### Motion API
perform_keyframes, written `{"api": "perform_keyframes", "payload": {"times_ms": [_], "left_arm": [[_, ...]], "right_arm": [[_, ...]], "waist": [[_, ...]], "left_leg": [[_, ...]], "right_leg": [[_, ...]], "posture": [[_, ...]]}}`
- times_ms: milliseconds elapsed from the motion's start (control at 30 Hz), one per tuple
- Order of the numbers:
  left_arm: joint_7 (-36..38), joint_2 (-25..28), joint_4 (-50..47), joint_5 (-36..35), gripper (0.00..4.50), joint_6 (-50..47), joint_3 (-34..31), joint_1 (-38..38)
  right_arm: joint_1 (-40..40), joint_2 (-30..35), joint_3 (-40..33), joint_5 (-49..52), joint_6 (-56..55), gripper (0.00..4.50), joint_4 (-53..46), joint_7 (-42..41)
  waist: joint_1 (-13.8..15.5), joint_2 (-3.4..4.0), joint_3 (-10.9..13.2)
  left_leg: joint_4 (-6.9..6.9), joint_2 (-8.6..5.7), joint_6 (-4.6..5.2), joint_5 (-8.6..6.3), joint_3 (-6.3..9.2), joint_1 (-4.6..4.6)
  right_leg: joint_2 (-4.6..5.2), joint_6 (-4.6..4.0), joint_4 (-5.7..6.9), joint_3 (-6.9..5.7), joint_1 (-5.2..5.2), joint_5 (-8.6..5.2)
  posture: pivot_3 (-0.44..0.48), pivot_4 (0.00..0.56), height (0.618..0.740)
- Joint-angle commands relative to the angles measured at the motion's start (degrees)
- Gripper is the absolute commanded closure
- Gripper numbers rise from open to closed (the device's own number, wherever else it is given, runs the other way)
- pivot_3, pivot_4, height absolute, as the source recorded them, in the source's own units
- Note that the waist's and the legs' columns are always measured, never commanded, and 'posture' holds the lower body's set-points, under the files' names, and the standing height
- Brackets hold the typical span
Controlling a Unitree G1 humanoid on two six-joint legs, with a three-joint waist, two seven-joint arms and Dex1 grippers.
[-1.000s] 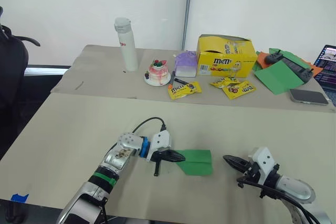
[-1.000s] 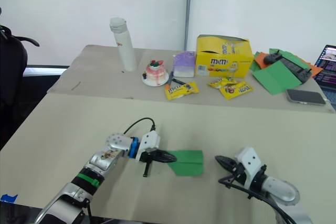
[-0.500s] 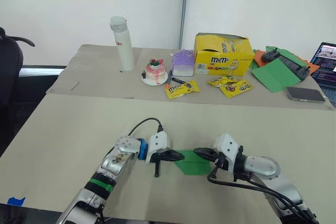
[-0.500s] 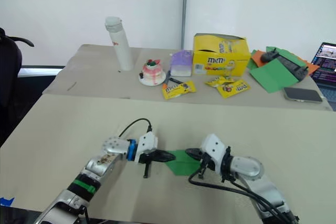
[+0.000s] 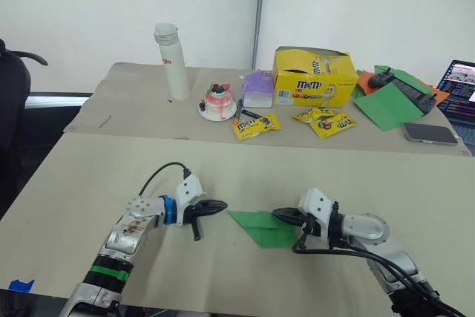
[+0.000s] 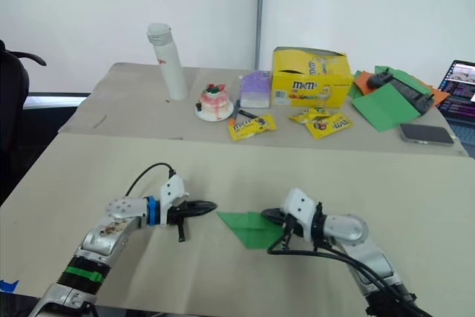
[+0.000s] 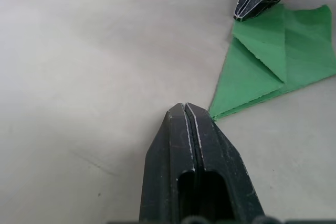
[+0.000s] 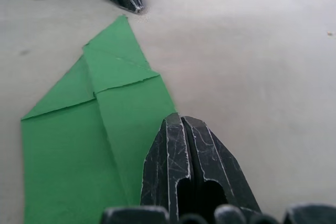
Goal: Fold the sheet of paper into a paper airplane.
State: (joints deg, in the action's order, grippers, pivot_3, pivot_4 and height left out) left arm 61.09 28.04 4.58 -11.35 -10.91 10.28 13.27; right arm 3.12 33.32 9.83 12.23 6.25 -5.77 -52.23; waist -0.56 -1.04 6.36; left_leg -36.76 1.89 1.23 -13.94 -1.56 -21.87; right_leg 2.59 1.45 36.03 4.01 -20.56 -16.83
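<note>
The sheet of paper [image 5: 263, 228] lies on the near table, bright green, folded into a flat wedge with layered flaps and its point toward my left. My left gripper [image 5: 223, 204] is shut, its tip just short of that point and apart from it; the left wrist view shows the point of the paper [image 7: 262, 66] right beyond the left gripper [image 7: 185, 107]. My right gripper [image 5: 277, 214] is shut, its tip resting on the paper's upper right part. In the right wrist view the right gripper [image 8: 181, 119] lies over the green flaps [image 8: 94, 119].
On the far table stand a white bottle [image 5: 169, 61], a small cake on a plate [image 5: 220, 102], a purple box [image 5: 260, 88], a yellow candy box [image 5: 315, 79], candy packs [image 5: 256, 125], green and orange sheets [image 5: 390, 102], a phone [image 5: 430, 134] and a laptop [image 5: 460, 90].
My left gripper has drawn back to the left, off the paper. My right gripper came in from the right onto the paper. The paper's left end now shows as a point.
</note>
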Motion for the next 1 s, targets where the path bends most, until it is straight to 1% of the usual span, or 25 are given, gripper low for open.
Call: {"api": "perform_keyframes", "payload": {"times_ms": [33, 133, 167, 200, 233, 300, 333, 367, 467, 500, 600, 667, 700, 733, 767, 900, 967, 1000], "left_arm": [[-0.19, 0.45, -5.65, -1.39, 4.5, -2.05, 0.01, 0.92], [-0.26, 1.08, -8.07, -1.12, 4.5, -2.79, -0.17, 1.53], [0.01, 1.52, -8.75, -1.1, 4.5, -3.12, -0.15, 1.67], [0.26, 1.97, -9.4, -1.16, 4.5, -3.39, -0.14, 1.64], [0.43, 2.37, -10.16, -1.34, 4.5, -3.77, -0.17, 1.48], [0.45, 2.85, -11.5, -1.86, 4.5, -4.6, -0.32, 1.15], [0.45, 3.05, -12.29, -2.15, 4.5, -5.08, -0.44, 0.83], [0.44, 3.28, -12.99, -2.23, 4.5, -5.36, -0.48, 0.57], [0.22, 4.26, -15.52, -2.7, 4.5, -6.45, -0.49, -0.81], [0.14, 4.59, -16.33, -3.03, 4.5, -6.93, -0.47, -1.53], [-0.29, 4.97, -18.17, -4.67, 4.5, -8.72, -0.96, -3.63], [-0.37, 5.13, -19.24, -6.07, 3.95, -9.88, -1.69, -4.75], [-0.32, 5.31, -19.68, -6.69, 3.71, -10.26, -1.97, -5.2], [-0.17, 5.5, -20.08, -7.5, 3.33, -10.77, -2.3, -5.7], [-0.06, 5.74, -20.52, -8.15, 3.04, -11.15, -2.56, -6.23], [-1.2, 6.64, -21.78, -8.91, 1.62, -12.43, -3.14, -7.66], [-1.04, 7.46, -22.73, -9.81, 1.01, -14.36, -3.0, -8.72], [-0.97, 7.76, -23.14, -10.2, 1.01, -14.96, -2.94, -9.15]], "right_arm": [[0.47, 2.09, -7.86, 7.22, 3.57, 4.46, -3.42, -1.23], [-0.31, 4.93, -11.0, 10.47, 6.22, 4.46, -5.18, -3.57], [-0.37, 5.81, -11.73, 11.75, 7.32, 3.87, -5.76, -4.5], [-0.43, 6.7, -11.98, 12.3, 7.76, 3.49, -6.34, -5.5], [-0.52, 7.51, -11.94, 12.34, 7.81, 3.27, -6.91, -6.37], [-0.54, 8.62, -11.46, 11.89, 7.46, 2.5, -7.56, -7.49], [-0.58, 8.86, -11.29, 11.81, 7.48, 2.21, -7.84, -7.73], [-0.44, 8.95, -11.2, 11.92, 7.9, 1.83, -7.95, -7.86], [-0.02, 8.39, -11.93, 15.07, 14.2, 0.77, -7.13, -7.0], [0.01, 8.12, -12.29, 16.83, 17.19, 0.5, -6.25, -6.99], [-0.23, 7.6, -13.0, 20.94, 23.92, 0.5, -3.61, -7.65], [-0.39, 7.59, -12.91, 22.04, 26.12, 0.47, -2.3, -8.27], [-0.32, 7.46, -12.87, 22.5, 26.84, 0.47, -1.87, -8.42], [-0.14, 7.26, -12.87, 23.03, 27.57, 0.47, -1.61, -8.46], [0.12, 7.0, -12.75, 23.34, 28.1, 0.47, -1.42, -8.45], [1.33, 5.74, -12.06, 24.06, 29.62, 0.47, -0.53, -8.53], [1.76, 5.36, -11.09, 23.97, 30.22, 0.47, 0.3, -9.23], [1.86, 5.29, -10.6, 23.8, 30.38, 0.47, 0.53, -9.65]], "waist": [[0.0, 0.04, 0.03], [-0.07, 0.05, 0.04], [-0.12, 0.05, 0.05], [-0.13, 0.05, 0.05], [-0.19, 0.07, 0.06], [-0.29, 0.09, 0.07], [-0.28, 0.1, 0.08], [-0.25, 0.1, 0.12], [-0.22, 0.11, 0.13], [-0.22, 0.11, 0.13], [-0.21, 0.11, 0.14], [-0.1, 0.11, 0.17], [-0.06, 0.13, 0.19], [-0.05, 0.13, 0.21], [-0.08, 0.13, 0.21], [-0.15, 0.15, 0.22], [-0.15, 0.15, 0.22], [-0.16, 0.15, 0.22]], "left_leg": [[0.0, -0.01, 0.0, 0.0, 0.0, -0.09], [0.0, 0.0, 0.0, 0.0, 0.01, -0.13], [0.01, 0.01, 0.0, 0.0, 0.02, -0.13], [0.02, 0.04, 0.0, 0.0, 0.03, -0.12], [0.03, 0.04, 0.0, 0.0, 0.03, -0.11], [0.06, 0.06, 0.0, 0.0, 0.03, -0.1], [0.07, 0.06, 0.0, 0.0, 0.03, -0.1], [0.07, 0.06, 0.0, 0.0, 0.02, -0.11], [0.07, 0.05, 0.0, 0.0, 0.01, -0.12], [0.07, 0.05, 0.0, 0.0, 0.02, -0.12], [0.07, 0.06, 0.0, 0.0, 0.02, -0.11], [0.07, 0.06, 0.0, 0.0, 0.03, -0.13], [0.07, 0.06, 0.0, 0.0, 0.04, -0.13], [0.07, 0.05, 0.0, 0.0, 0.03, -0.14], [0.07, 0.04, 0.0, 0.0, 0.03, -0.15], [0.07, 0.03, 0.0, 0.0, 0.0, -0.17], [0.07, 0.02, 0.0, 0.0, 0.0, -0.17], [0.07, 0.01, 0.0, 0.0, 0.0, -0.17]], "right_leg": [[0.03, 0.0, 0.01, 0.01, -0.08, 0.01], [0.06, 0.0, -0.02, 0.01, -0.09, 0.01], [0.05, 0.0, -0.03, 0.0, -0.09, 0.01], [0.03, -0.01, -0.03, 0.0, -0.09, 0.01], [0.02, -0.01, -0.03, 0.01, -0.09, 0.01], [0.01, -0.02, -0.03, 0.02, -0.1, 0.01], [0.01, -0.02, -0.04, 0.02, -0.1, 0.01], [0.01, -0.02, -0.04, 0.02, -0.1, 0.01], [0.03, -0.02, -0.05, 0.03, -0.11, 0.01], [0.03, -0.02, -0.05, 0.03, -0.11, 0.01], [0.09, -0.02, -0.05, 0.04, -0.1, 0.01], [0.21, -0.02, -0.05, 0.04, -0.11, 0.01], [0.54, -0.03, -0.05, -0.03, -0.11, 0.0], [0.62, -0.03, -0.04, -0.07, -0.11, 0.0], [0.67, -0.03, -0.05, -0.09, -0.12, 0.0], [0.73, -0.02, -0.08, -0.09, -0.12, 0.0], [0.73, -0.02, -0.09, -0.09, -0.12, 0.0], [0.72, -0.02, -0.1, -0.1, -0.12, 0.0]], "posture": [[0.0, 0.15, 0.74], [0.0, 0.15, 0.74], [0.0, 0.15, 0.74], [0.0, 0.15, 0.74], [0.0, 0.15, 0.74], [0.0, 0.15, 0.74], [0.0, 0.15, 0.74], [0.0, 0.15, 0.74], [0.0, 0.15, 0.74], [0.0, 0.15, 0.74], [0.0, 0.15, 0.74], [0.0, 0.15, 0.74], [0.0, 0.15, 0.74], [0.0, 0.15, 0.74], [0.0, 0.15, 0.74], [0.0, 0.15, 0.74], [0.0, 0.15, 0.74], [0.0, 0.15, 0.74]]}}
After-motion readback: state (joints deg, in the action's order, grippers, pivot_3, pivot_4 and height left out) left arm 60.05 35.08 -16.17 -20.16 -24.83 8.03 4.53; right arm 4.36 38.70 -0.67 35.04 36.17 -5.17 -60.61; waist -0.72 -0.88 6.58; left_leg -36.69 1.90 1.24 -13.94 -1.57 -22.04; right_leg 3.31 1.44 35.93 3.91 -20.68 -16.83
